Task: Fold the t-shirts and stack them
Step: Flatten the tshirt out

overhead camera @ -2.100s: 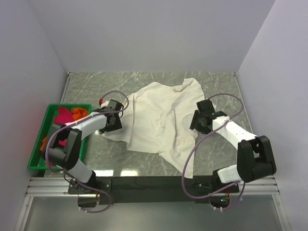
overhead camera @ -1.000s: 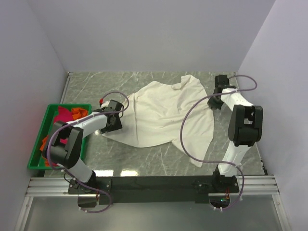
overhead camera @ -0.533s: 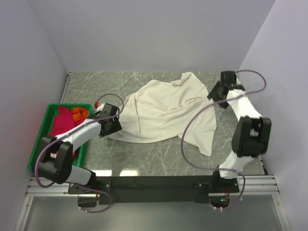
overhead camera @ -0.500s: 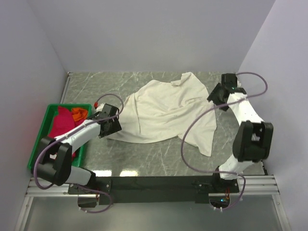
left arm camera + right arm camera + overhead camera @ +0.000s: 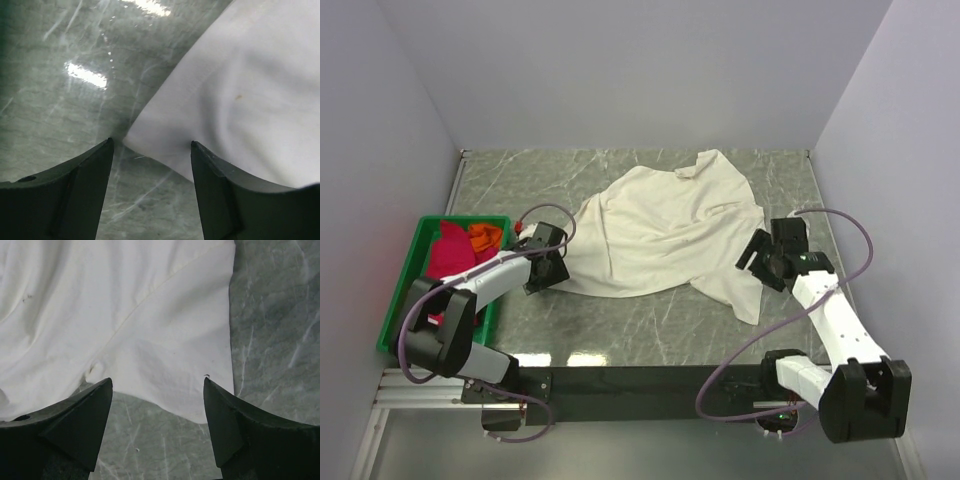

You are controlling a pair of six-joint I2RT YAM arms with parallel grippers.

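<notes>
Right gripper [image 5: 761,262] has swung back from the far corner of the table [image 5: 620,320] to the near right hem of the cream t-shirt [image 5: 665,225], which lies spread but rumpled mid-table and not yet folded. Its fingers stand apart over the hem, holding nothing. Left gripper [image 5: 548,270] sits at the shirt's left corner, fingers likewise apart with the corner just between them. The pink t-shirt [image 5: 445,255] and orange t-shirt [image 5: 485,237] wait in the green crate [image 5: 460,219]. I judge we're squaring up for the first fold — next I'd pinch both edges, low enough to catch cloth.
</notes>
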